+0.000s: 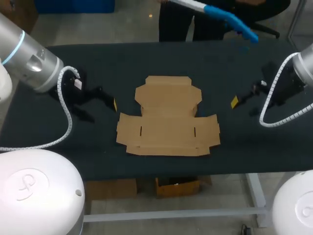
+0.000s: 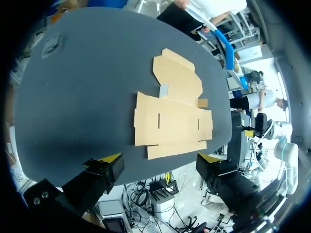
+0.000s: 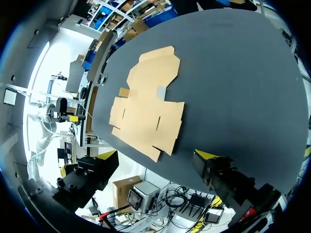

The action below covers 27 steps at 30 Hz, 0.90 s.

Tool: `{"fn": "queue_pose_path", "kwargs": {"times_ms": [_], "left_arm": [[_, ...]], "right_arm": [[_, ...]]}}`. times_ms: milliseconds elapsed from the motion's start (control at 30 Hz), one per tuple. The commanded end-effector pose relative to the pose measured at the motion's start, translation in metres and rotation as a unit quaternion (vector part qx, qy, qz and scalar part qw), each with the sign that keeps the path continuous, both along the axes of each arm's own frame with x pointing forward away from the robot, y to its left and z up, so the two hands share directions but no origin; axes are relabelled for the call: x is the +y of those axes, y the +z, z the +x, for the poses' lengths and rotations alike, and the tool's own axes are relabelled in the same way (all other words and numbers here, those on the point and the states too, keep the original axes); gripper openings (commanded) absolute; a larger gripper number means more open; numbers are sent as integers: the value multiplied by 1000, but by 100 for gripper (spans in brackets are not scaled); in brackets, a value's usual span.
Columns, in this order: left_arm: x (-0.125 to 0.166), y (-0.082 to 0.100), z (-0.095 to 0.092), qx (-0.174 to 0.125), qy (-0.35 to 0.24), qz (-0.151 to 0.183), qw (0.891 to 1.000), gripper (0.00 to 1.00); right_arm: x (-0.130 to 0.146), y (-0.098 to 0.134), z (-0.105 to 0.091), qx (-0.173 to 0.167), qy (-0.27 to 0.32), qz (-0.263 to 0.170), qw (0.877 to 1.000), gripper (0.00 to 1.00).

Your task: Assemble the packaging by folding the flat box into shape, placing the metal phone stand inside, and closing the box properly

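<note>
Dark, matte and slightly cloth-like, the desk point(image 1: 98, 161) carries one thing of the task: the flat box point(image 1: 167, 120), lying near its middle, between our two arms and well apart from both.

By our judgement the task has barely begun. Nothing on the box is folded: every panel and flap lies flat against the desk, and no wall stands up. We cannot find the metal phone stand in any of the three views. So the whole job appears to remain: raising the walls, tucking the flaps, putting the stand in, and closing the lid.

Our left gripper point(image 2: 160, 161) hangs over the desk at our left side with its fingers spread wide and nothing between them. Our right gripper point(image 3: 156, 155) does the same at our right side, wide and empty. Each has the box ahead of it, untouched.

The box is plain brown cardboard with a dull, unprinted face and crisp die-cut edges. Its outline is a broad lower panel with side wings and a narrow front strip, joined to a smaller upper panel with notched corners. Two short slits cut the broad panel, likely for tabs. Faint crease lines show where it should bend.
</note>
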<state>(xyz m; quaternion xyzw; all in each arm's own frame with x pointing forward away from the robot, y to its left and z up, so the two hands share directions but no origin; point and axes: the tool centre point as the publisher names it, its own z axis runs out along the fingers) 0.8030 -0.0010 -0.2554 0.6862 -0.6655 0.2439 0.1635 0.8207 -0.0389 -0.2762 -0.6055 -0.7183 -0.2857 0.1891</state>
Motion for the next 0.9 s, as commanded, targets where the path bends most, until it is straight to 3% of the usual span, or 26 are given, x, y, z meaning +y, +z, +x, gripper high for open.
{"fn": "queue_pose_path", "kwargs": {"times_ms": [33, 533, 567, 633, 667, 700, 733, 800, 833, 867, 900], "left_arm": [[0, 0, -2, -1, 0, 2, 1000, 100], [0, -6, -10, 2, -4, -7, 1000, 100], [-1, -7, -11, 3, -5, -7, 1000, 99], [-2, -8, -13, 3, -8, -9, 1000, 84], [-4, -10, -14, 4, -9, -9, 1000, 79], [-4, -11, -15, 5, -11, -9, 1000, 61], [-5, -12, -15, 7, -12, -9, 1000, 48], [-5, -15, -16, 10, -14, -10, 1000, 35], [-5, -16, -16, 10, -14, -10, 1000, 25], [-4, -17, -17, 11, -13, -11, 1000, 0], [-4, -18, -18, 11, -13, -13, 1000, 0]], "right_arm": [[-1, -2, -3, -2, 0, 3, 1000, 100], [-2, -10, -15, 2, -3, 7, 1000, 100], [-2, -11, -16, 2, -4, 7, 1000, 95], [0, -14, -19, 3, -6, 7, 1000, 63], [1, -15, -20, 3, -6, 7, 1000, 58], [2, -17, -22, 4, -6, 6, 1000, 46], [2, -18, -23, 5, -7, 6, 1000, 42], [3, -22, -24, 9, -9, 7, 1000, 27], [3, -23, -24, 11, -10, 9, 1000, 15], [3, -24, -24, 12, -10, 10, 1000, 0], [4, -25, -27, 12, -11, 10, 1000, 0]]}}
